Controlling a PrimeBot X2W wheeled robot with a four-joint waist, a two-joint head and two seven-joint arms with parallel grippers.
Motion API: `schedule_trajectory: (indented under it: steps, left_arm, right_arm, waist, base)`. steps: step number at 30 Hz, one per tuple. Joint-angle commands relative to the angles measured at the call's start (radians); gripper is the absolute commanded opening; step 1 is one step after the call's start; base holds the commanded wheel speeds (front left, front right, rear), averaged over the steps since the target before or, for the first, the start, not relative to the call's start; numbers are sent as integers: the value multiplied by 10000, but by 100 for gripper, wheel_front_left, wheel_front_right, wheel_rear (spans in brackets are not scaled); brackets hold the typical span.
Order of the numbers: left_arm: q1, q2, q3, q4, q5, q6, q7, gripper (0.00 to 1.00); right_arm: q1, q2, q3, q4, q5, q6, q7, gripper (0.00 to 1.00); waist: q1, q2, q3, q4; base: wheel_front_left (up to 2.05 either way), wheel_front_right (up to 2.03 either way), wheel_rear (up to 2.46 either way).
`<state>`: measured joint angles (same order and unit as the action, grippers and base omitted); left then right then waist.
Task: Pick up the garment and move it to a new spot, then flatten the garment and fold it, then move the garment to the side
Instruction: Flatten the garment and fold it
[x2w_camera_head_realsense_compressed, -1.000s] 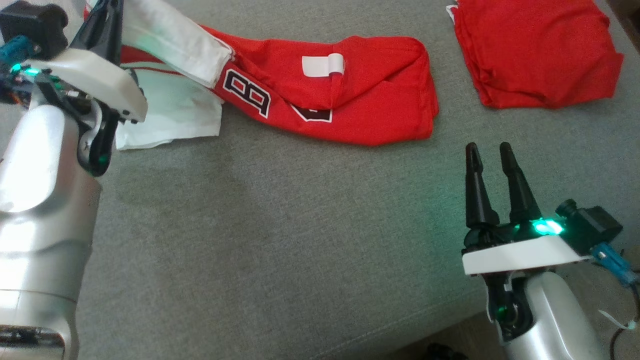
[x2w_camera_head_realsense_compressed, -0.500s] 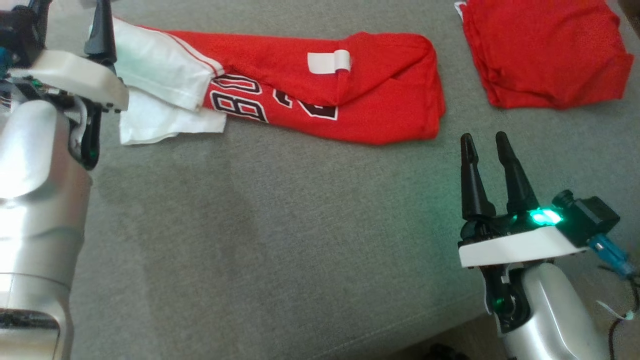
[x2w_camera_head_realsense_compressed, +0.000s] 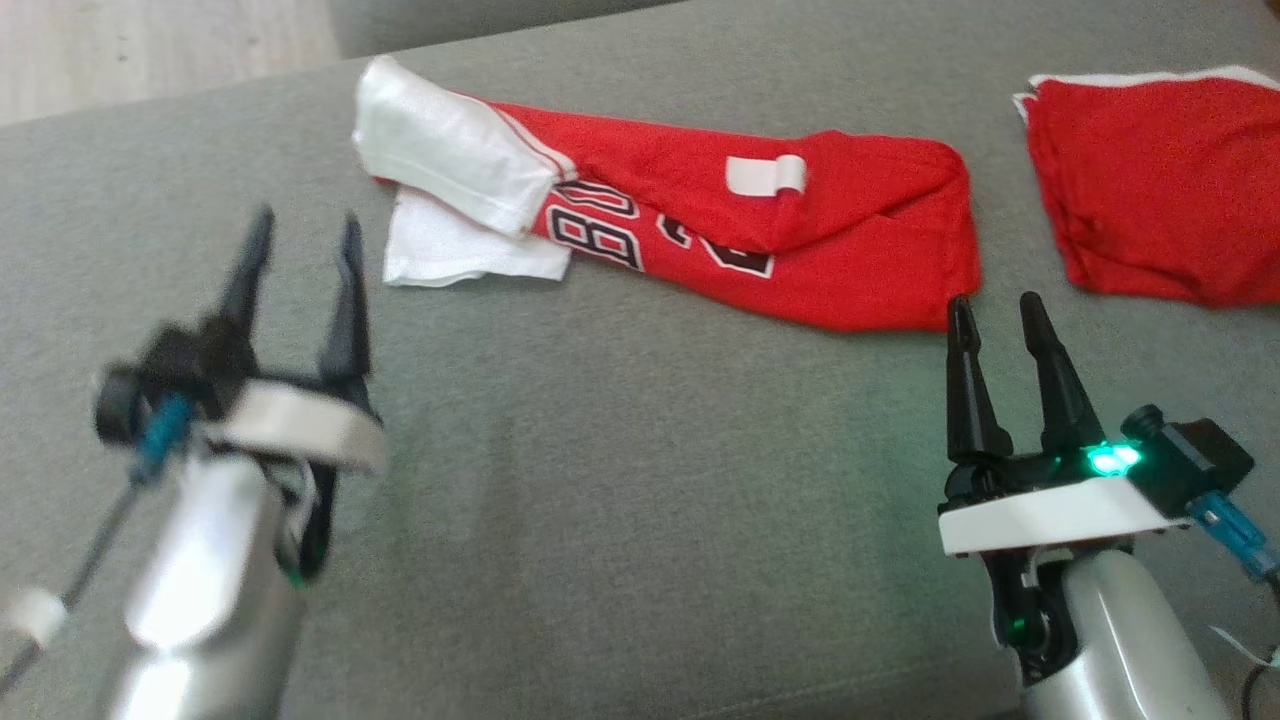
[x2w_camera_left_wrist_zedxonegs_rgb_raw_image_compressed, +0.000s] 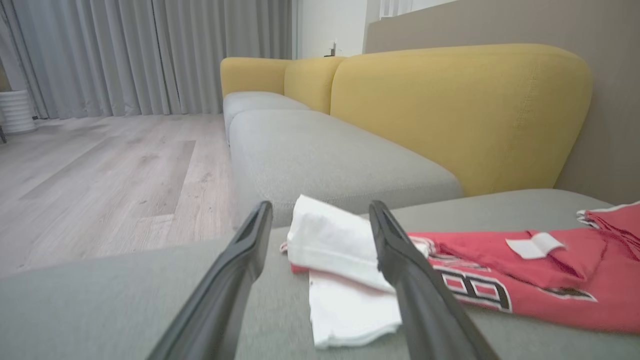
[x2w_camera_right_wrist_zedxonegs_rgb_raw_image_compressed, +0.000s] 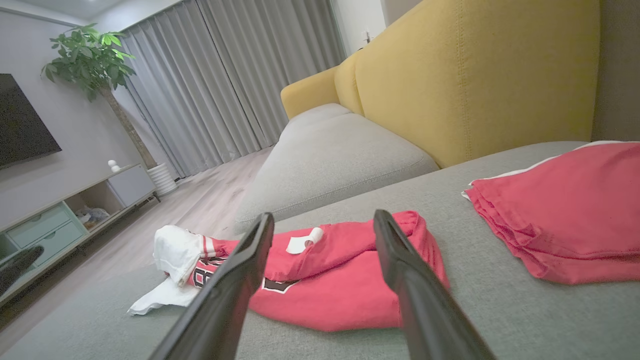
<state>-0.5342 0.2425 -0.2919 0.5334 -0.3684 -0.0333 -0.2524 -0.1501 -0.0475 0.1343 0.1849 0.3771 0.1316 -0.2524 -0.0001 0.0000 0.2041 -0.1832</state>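
Two garments are seen on the grey sofa (x2w_camera_head_realsense_compressed: 620, 480), the red-and-white jersey (x2w_camera_head_realsense_compressed: 820, 250) and, to its right, a folded red garment (x2w_camera_head_realsense_compressed: 1150, 190), while the left claw (x2w_camera_head_realsense_compressed: 305, 225) and the right claw (x2w_camera_head_realsense_compressed: 995, 308) are held released, empty.

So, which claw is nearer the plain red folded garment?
Right. The right claw is close, left of the plain red folded garment; the left claw is far to its left.
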Motion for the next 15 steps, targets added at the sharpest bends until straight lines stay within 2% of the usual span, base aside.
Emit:
schedule_trajectory:
  steps: [1, 8, 15]
  left_arm:
    - [408, 179, 188, -761, 82, 160, -84, 100]
    - [1233, 58, -210, -1636, 204, 368, 250, 100]
    - [603, 279, -468, -1163, 358, 319, 1250, 100]
  right_arm:
    - [-63, -28, 175, -294, -76, -9, -93, 100]
    - [-63, -28, 254, -343, -148, -9, -93, 100]
    - [-264, -28, 375, -397, -90, -9, -93, 100]
  waist:
    - [1, 0, -162, 306]
    - [1, 0, 80, 403]
    - [1, 0, 657, 7]
  base:
    - [0, 0, 0]
    - [0, 0, 0]
    - [0, 0, 0]
